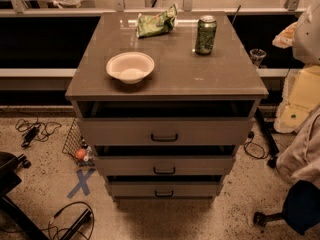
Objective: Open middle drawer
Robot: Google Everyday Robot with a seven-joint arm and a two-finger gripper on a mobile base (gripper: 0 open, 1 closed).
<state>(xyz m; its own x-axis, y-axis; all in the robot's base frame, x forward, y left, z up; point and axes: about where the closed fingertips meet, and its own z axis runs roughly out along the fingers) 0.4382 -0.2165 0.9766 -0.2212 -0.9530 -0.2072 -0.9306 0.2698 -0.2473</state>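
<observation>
The grey-brown cabinet (165,69) stands in the middle of the camera view with three drawers stacked in its front. The middle drawer (200,165) is the second one down, a flat front with a small dark bail handle (164,170) at its centre. A dark gap runs above its front. None of its inside shows. The taller top drawer (210,131) sits above it and the lowest drawer (195,189) below it. My gripper is in view. Its pale yellowish fingers show at the right edge, away from the drawers.
On the cabinet top stand a white bowl (130,67), a green can (205,34) and a green snack bag (156,23). Cables (35,130) lie on the floor at left, with a wire basket (75,141), blue tape cross (81,182) and a chair base (12,184).
</observation>
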